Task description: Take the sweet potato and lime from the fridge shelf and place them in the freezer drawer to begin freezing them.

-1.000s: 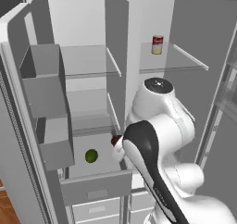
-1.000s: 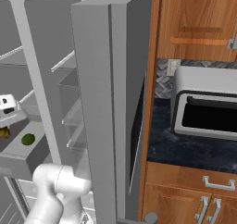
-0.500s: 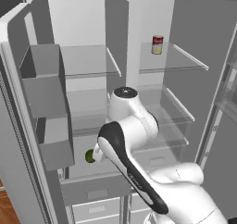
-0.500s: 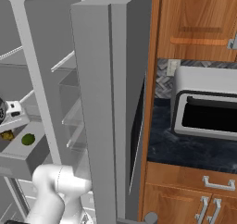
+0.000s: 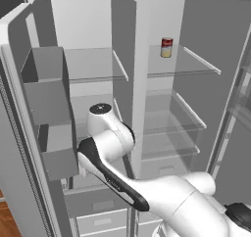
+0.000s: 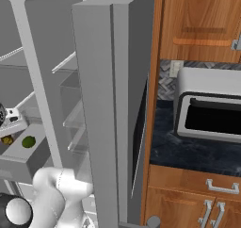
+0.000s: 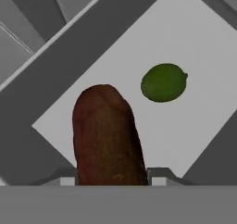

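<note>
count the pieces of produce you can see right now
2. The sweet potato is held between the pincer fingertips above the freezer drawer. The lime lies on the drawer floor, apart from it. The arm may hide others in the left base view.

- Drawer [image 7: 194, 126]: pale floor; the lime [image 7: 164, 82] lies on it, away from the walls.
- Upper right shelf [image 5: 193, 67]: a can [image 5: 166, 47] stands near its back left corner.
</note>
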{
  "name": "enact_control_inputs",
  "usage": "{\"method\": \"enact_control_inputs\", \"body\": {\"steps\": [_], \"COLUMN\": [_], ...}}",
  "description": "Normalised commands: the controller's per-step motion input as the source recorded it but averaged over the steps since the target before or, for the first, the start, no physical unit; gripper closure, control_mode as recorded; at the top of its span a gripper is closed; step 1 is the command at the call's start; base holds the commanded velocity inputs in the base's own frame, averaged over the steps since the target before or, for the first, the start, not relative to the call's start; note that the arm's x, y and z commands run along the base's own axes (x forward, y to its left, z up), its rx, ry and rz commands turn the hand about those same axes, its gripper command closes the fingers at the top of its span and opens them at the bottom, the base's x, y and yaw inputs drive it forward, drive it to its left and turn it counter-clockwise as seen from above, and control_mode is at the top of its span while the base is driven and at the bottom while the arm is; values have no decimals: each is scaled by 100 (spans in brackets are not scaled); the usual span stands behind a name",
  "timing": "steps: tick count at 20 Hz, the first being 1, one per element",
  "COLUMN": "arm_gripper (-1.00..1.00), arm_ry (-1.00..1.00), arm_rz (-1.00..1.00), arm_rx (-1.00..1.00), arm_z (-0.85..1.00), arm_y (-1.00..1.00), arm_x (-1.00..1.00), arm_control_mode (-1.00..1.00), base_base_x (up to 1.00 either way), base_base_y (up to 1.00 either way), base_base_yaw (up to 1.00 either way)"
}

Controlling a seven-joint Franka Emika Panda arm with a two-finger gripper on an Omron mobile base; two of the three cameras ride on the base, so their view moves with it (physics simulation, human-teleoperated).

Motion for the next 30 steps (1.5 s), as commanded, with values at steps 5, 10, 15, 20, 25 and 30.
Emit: {"method": "enact_control_inputs", "body": {"steps": [5,10,15,20,25,30], "arm_gripper": [100,-100,-100,-100,-100,-100], "arm_ry": [6,3,0,0,-5,-16], "arm_rz": [0,0,0,0,0,0], "arm_rx": [-8,-4,0,1,15,21], "arm_z": [-67,-66,-5,8,31,23], "arm_y": [44,10,0,-1,-68,-100], "arm_x": [39,69,36,3,-61,-100], "arm_control_mode": [-100,-100,-100,-100,-100,-100], "base_base_x": [0,0,0,0,0,0], "base_base_y": [0,0,0,0,0,0], "base_base_yaw": [0,0,0,0,0,0]}}
